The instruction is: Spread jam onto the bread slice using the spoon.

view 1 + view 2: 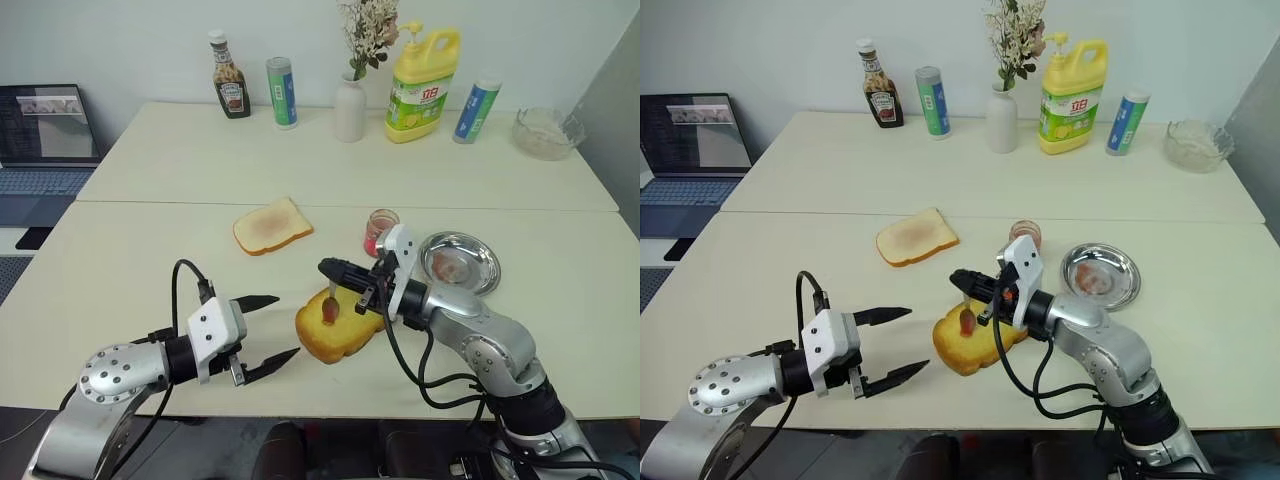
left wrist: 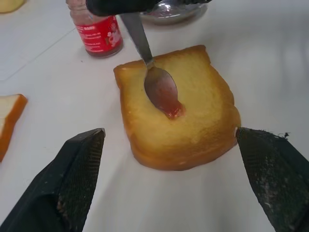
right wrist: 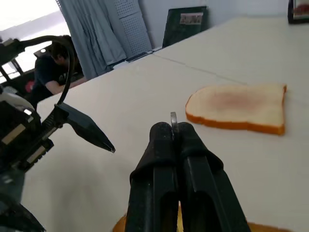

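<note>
The right gripper (image 1: 334,270) points level, pinching the spoon (image 2: 159,89); its bowl, apparently touching, rests on the bread slice (image 1: 338,330). The left gripper (image 1: 270,328) hovers nearby, fingers spread.

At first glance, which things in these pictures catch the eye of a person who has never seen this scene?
The eye goes first to the spoon, red jam in its bowl, touching the golden bread slice near the table's front edge, held by the shut right gripper. Beside the slice, the left gripper stands open and empty. The bright yellow detergent bottle stands at the back by the wall.
</note>
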Controlling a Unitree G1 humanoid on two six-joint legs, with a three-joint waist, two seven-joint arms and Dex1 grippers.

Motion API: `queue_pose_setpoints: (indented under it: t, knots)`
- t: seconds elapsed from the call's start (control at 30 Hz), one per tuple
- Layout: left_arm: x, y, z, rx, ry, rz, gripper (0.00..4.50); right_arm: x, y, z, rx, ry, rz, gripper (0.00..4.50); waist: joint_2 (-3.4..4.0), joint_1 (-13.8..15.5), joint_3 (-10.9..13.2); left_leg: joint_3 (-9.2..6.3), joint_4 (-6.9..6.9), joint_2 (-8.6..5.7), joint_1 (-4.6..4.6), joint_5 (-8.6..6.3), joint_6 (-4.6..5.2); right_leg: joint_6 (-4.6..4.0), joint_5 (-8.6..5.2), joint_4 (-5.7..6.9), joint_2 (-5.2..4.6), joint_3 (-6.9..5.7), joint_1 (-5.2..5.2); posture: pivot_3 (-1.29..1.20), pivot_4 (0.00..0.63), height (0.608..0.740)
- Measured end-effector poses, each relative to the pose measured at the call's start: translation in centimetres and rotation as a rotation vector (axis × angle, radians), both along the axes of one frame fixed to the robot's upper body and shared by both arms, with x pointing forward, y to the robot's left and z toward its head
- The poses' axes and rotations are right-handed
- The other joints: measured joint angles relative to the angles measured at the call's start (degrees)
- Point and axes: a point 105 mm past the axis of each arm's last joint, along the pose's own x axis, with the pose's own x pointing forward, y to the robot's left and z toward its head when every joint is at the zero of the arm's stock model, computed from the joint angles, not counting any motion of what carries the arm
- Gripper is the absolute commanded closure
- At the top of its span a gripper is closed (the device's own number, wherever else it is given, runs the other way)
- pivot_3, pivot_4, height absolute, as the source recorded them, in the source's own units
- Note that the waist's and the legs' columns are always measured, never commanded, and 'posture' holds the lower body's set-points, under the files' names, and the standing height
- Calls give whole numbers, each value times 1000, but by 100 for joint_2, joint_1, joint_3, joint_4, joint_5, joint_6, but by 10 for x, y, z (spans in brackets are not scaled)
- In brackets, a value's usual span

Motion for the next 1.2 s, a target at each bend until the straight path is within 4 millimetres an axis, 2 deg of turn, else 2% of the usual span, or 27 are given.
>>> queue_pose_setpoints:
  t: [0.23,0.4,0.63,0.9,0.97,1.1,1.2]
  knots:
    - [5,-5,7,-5,-23,-24,0,-7,4,11,-5,-101,25,4483,-1,0,1,-2,0,0,0,0,0,-7,4,1,0,-1,1,0,150,740]
    - [6,-6,8,-9,-15,-26,0,-7,-2,13,-67,-205,27,4483,-1,5,1,-2,2,-1,0,0,0,-7,4,0,-1,-3,3,0,150,740]
    - [6,-6,7,-6,-1,-28,0,-13,-3,13,-136,-317,76,4483,-2,2,1,-3,2,0,2,0,0,-7,4,2,0,-3,4,0,150,740]
    - [4,-4,4,5,8,-38,0,-19,-15,2,-240,-388,111,4483,-3,10,1,-4,6,-1,5,0,0,-8,5,5,-1,-4,7,0,150,740]
    - [5,-3,2,7,11,-33,0,-15,-16,3,-188,-339,74,4483,-3,10,1,-5,6,0,5,0,0,-8,5,7,0,-4,7,0,150,740]
    - [5,-1,2,6,7,-31,0,7,-31,16,28,-106,-99,4483,-4,9,1,-6,8,0,4,0,-1,-9,6,8,-2,-2,10,0,150,740]
    - [1,0,1,20,-5,-51,0,17,-44,14,154,121,-181,4483,-4,8,1,-5,7,-2,3,0,-1,-9,6,8,-7,-2,10,0,150,740]
